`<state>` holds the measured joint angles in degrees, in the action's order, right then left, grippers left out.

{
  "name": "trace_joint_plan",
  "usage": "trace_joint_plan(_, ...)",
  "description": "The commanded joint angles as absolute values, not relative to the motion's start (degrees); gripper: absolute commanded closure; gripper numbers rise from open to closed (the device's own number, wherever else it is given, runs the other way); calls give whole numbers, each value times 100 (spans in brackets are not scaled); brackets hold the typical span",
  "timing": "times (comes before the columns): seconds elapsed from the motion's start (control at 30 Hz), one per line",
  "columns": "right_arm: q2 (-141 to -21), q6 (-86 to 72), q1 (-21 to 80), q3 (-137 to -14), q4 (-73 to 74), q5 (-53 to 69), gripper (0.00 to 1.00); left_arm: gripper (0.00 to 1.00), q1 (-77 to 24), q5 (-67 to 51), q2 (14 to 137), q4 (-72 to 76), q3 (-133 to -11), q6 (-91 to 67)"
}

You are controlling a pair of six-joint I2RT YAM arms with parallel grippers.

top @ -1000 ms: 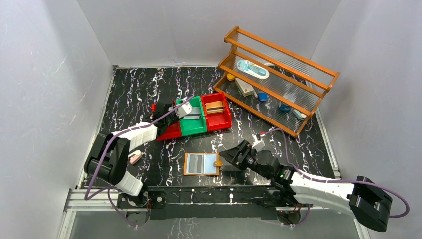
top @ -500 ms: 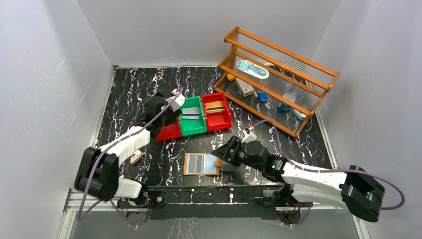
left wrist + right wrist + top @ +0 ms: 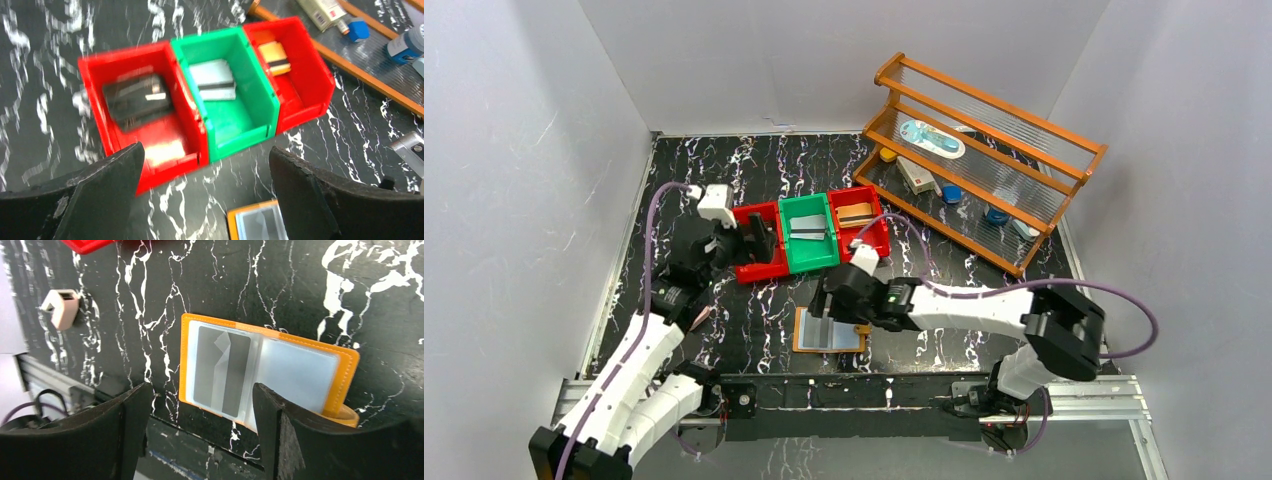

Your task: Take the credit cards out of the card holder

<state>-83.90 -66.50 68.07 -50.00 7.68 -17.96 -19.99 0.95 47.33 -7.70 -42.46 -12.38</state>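
Note:
The card holder (image 3: 844, 338) (image 3: 345, 362) lies open and flat on the black marble table near the front edge. A grey credit card (image 3: 222, 370) shows through its left clear pocket; the right pocket looks pale blue. My right gripper (image 3: 822, 312) (image 3: 200, 390) hovers open just above the holder's left half, a finger on each side of that card. Another grey credit card (image 3: 807, 228) (image 3: 215, 80) rests in the green bin (image 3: 814, 258). My left gripper (image 3: 762, 243) (image 3: 205, 155) stands open and empty in front of the left red bin (image 3: 165, 145).
Black cards lie in the left red bin, and orange-tan cards in the right red bin (image 3: 876, 240). A wooden rack (image 3: 984, 150) with small items stands at the back right. A small pink piece (image 3: 696, 318) sits near the left arm.
My left gripper opened, left a card in the green bin and drew back to the left. My right arm swung left, from beside the card holder to over it.

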Motion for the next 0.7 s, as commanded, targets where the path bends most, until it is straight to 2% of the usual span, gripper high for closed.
trace_joint_plan(0.0, -9052, -6536, 7149, -6032, 2145, -2739, 18, 5, -1970, 771, 4168, -1937, -3870, -2874)
trace_joint_plan(0.1, -9603, -6491, 7268, -6568, 2562, -2893, 17, 5, -1969, 1139, 3866, -2141, -3759, -3200)
trace_joint_plan(0.27, -10393, -6439, 7338, -7211, 3054, -2970, 18, 5, -1969, 1033, 3661, -2276, -3664, -3419)
trace_joint_plan(0.67, -11218, -6311, 7334, -7583, 3094, -2674, 20, 5, -1974, 984, 3452, -2439, -3495, -3421)
